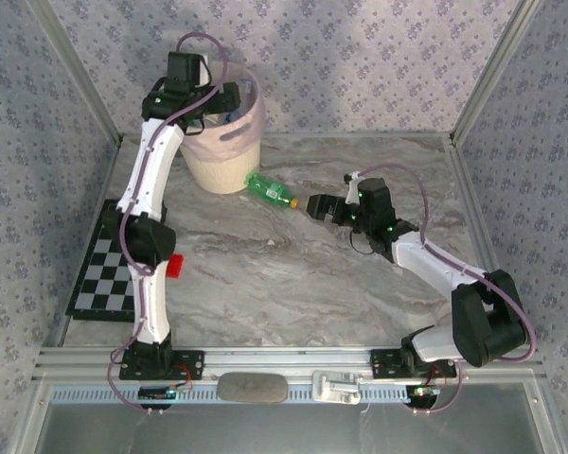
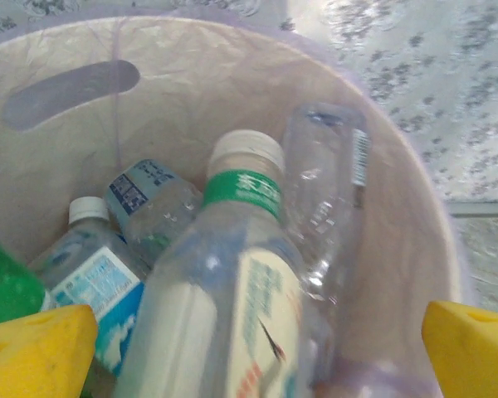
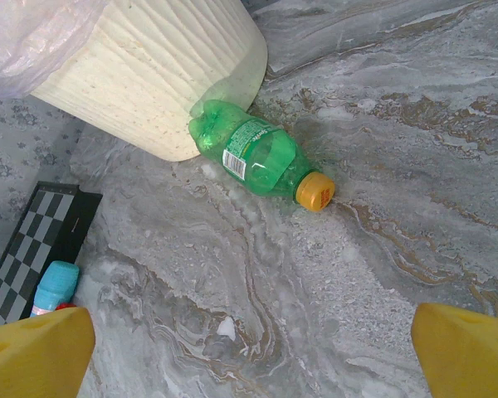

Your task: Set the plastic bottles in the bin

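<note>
checkerboard mat (image 1: 102, 274), red block (image 1: 176, 266), marble table (image 1: 265, 279)

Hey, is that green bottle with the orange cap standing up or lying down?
Lying down: the green bottle rests on its side, base toward the bin.

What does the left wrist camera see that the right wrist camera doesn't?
Left wrist camera: the inside of the bin, holding a clear bottle with a white cap and green band and blue-labelled bottles.
Right wrist camera: a green bottle with an orange cap lying on the marble table against the bin's cream base, plus a checkered mat and a cyan stick.
Both: the bin, and wide-apart yellow fingertips, the left arm's and the right arm's.
</note>
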